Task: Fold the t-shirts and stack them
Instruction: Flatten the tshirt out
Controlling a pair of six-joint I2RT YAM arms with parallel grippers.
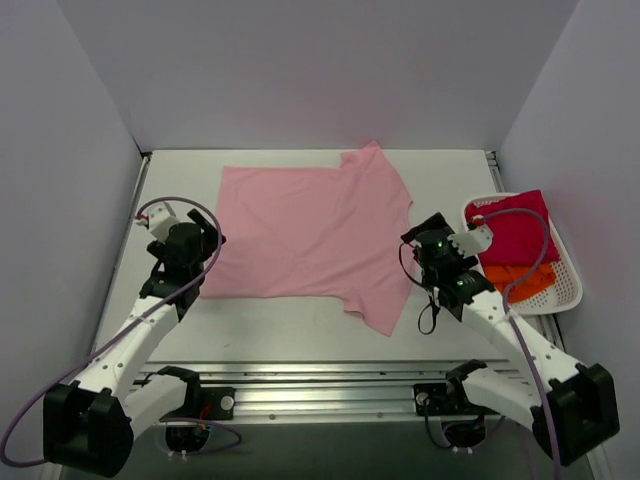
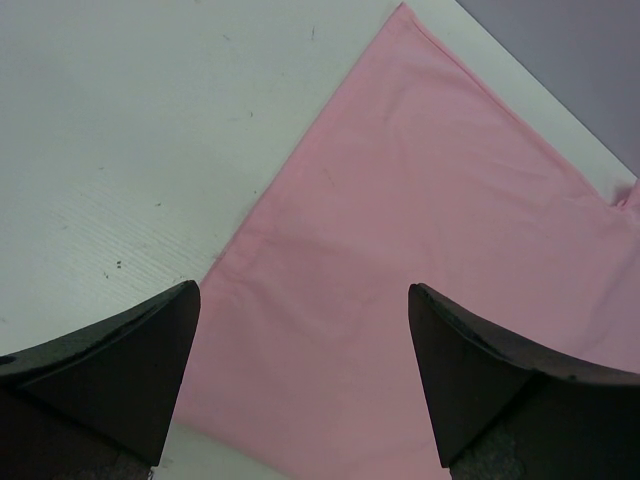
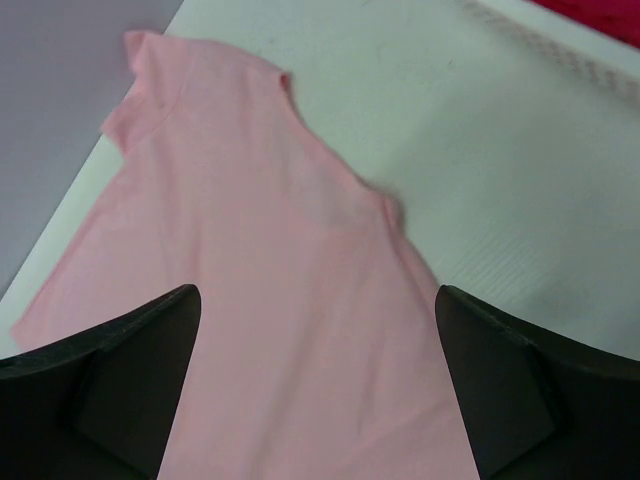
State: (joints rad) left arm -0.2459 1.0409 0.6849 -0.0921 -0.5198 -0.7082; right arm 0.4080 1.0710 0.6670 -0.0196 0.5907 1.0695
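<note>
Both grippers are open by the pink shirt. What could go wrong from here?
The left gripper and right gripper may pinch only the top layer of the flat pink shirt, skewing the fold. The near sleeve juts out and could trail loose. The right arm's cable arcs over the basket and might snag it.

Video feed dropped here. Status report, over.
Left end effector open, right end effector open, both empty. Pink shirt spread flat, unfolded. Red shirt, orange shirt in basket. Nothing blocking.
</note>
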